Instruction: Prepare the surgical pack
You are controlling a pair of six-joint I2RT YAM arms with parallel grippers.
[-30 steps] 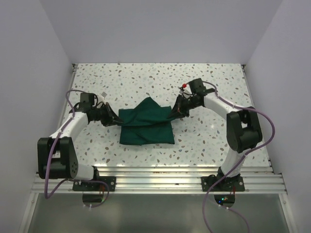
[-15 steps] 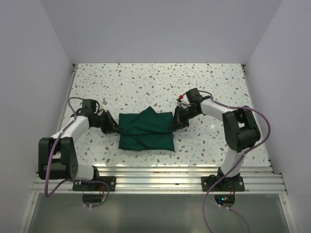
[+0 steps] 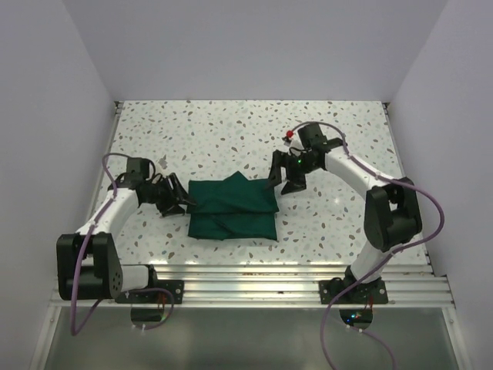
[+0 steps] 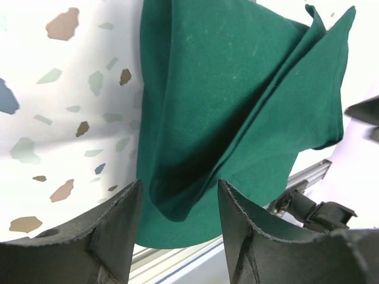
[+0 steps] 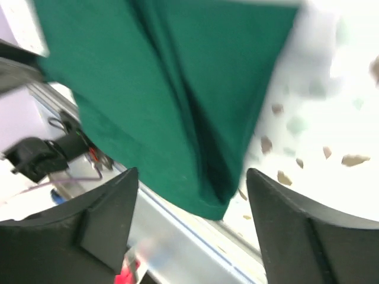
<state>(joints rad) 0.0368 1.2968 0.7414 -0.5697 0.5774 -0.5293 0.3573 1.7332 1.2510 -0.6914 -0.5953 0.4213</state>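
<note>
The surgical pack (image 3: 233, 206) is seen lying flat on the speckled table (image 3: 231, 131), a dark green folded bundle, and it is flanked by an arm on either side. The left gripper (image 3: 179, 202) is held low, just beside the bundle's left edge. In the left wrist view its jaws are shown parted: the two dark fingers (image 4: 112, 231) are spread wide, and green cloth is seen through the gap and ahead of the tips. Nothing is clamped there, though whether the tips brush the cloth cannot be told. From those jaws the drape is seen fanned out in layers, with a long diagonal fold running away from the gap and a pointed flap at the far end. Over on the other side, the right gripper (image 3: 281, 179) is poised just beside the bundle's far right corner. Its wrist view is blurred, yet the jaws are plainly shown spread, with the fingers (image 5: 100, 231) set well apart and no cloth pinched between them. Ahead of that gap a deep crease in the green cloth is seen, and bare speckled table is shown off to one side of the jaws. Beyond the cloth, the metal rail (image 3: 246, 274) at the table's near edge is glimpsed in both wrist views.
</note>
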